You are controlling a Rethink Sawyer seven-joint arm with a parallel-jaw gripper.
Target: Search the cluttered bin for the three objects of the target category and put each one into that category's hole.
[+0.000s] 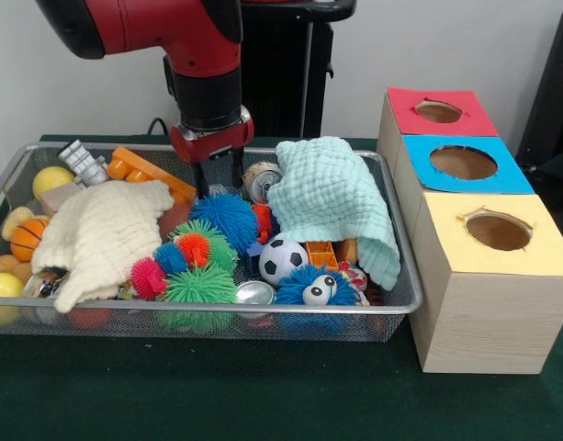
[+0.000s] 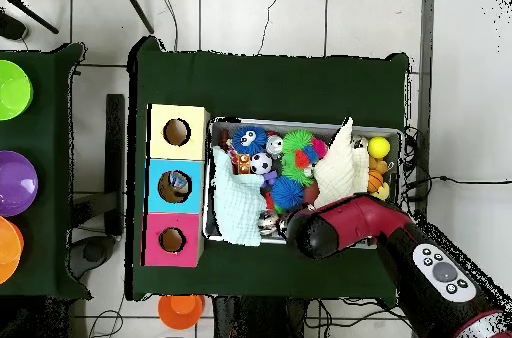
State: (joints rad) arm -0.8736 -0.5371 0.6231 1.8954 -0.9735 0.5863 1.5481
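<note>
Fingers of the red and black gripper hang wide open and empty in the wire mesh bin, tips just behind the blue spiky rubber ball; the crushed silver drink can lies just beside them.

The front view sits low and close across the green table, facing the wire bin at frame centre and the 3 boxes at right. The overhead view looks straight down from high up, showing the same bin and boxes small at centre.
</note>
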